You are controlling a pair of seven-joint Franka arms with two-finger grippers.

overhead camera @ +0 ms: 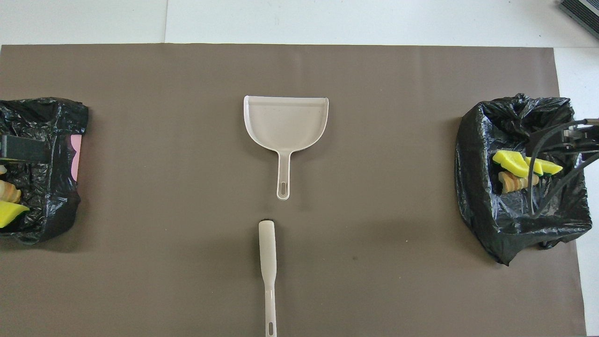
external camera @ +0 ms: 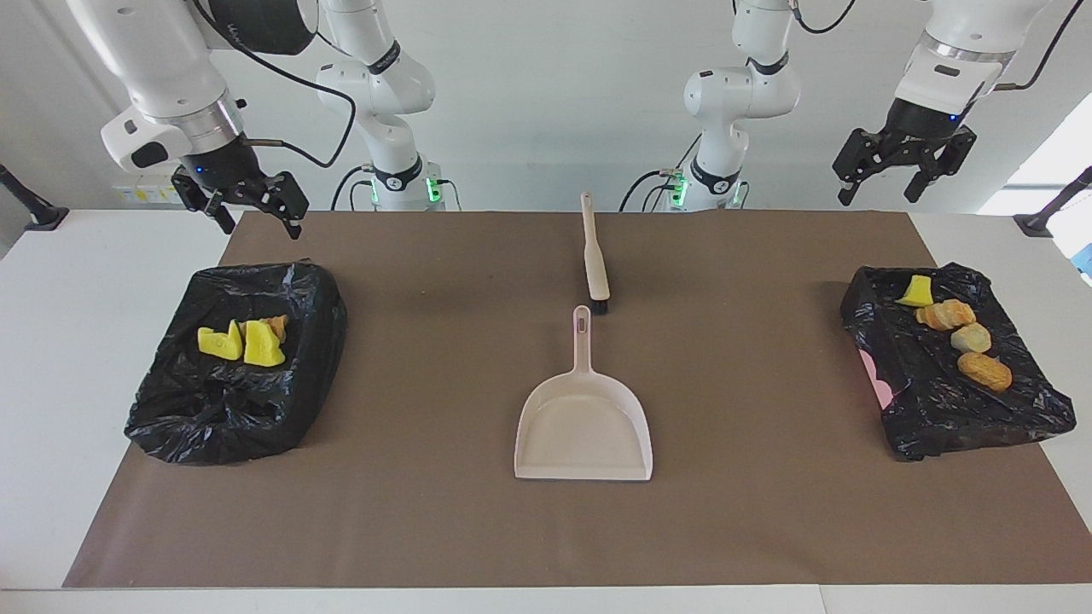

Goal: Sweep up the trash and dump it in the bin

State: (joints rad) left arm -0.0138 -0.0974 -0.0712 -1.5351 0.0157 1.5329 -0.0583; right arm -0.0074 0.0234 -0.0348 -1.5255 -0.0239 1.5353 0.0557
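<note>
The trash lies in two black-bagged bins. The bin [external camera: 213, 426] at the right arm's end of the table holds yellow sponge chunks [external camera: 243, 343] and an orange-brown piece [external camera: 275, 326]. The bin [external camera: 955, 418] at the left arm's end holds one yellow chunk [external camera: 914, 292] and three tan or orange pieces [external camera: 971, 338]. My right gripper [external camera: 260, 223] hangs open and empty over its bin. My left gripper [external camera: 877, 194] is raised high over the other bin, open and empty.
A beige dustpan [external camera: 584, 426] lies in the middle of the brown mat [external camera: 426, 512], its handle toward the robots. A beige brush [external camera: 595, 256] with black bristles lies nearer to the robots, in line with that handle. Neither holds any trash.
</note>
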